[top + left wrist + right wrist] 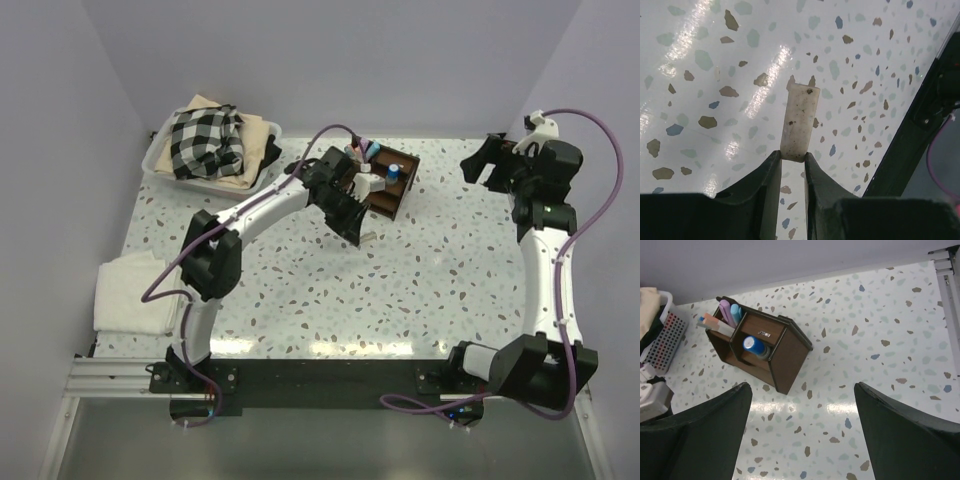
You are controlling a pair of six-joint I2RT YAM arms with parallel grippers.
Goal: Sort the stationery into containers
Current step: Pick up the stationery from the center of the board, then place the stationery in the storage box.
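My left gripper [792,159] is shut on a small beige eraser stub [799,121] and holds it above the speckled table. In the top view the left gripper [362,236] hangs just in front of the dark brown wooden organizer [385,200]. The organizer [785,357] holds pink and light blue markers [730,313], a white pen with orange ends [715,325] and a short blue cylinder [755,346]. My right gripper [800,405] is open and empty, raised at the far right [490,160].
A white plastic tub [165,150] with checked cloth [205,140] stands at the back left. A folded white cloth [135,290] lies at the left edge. The black frame rail [320,378] runs along the near edge.
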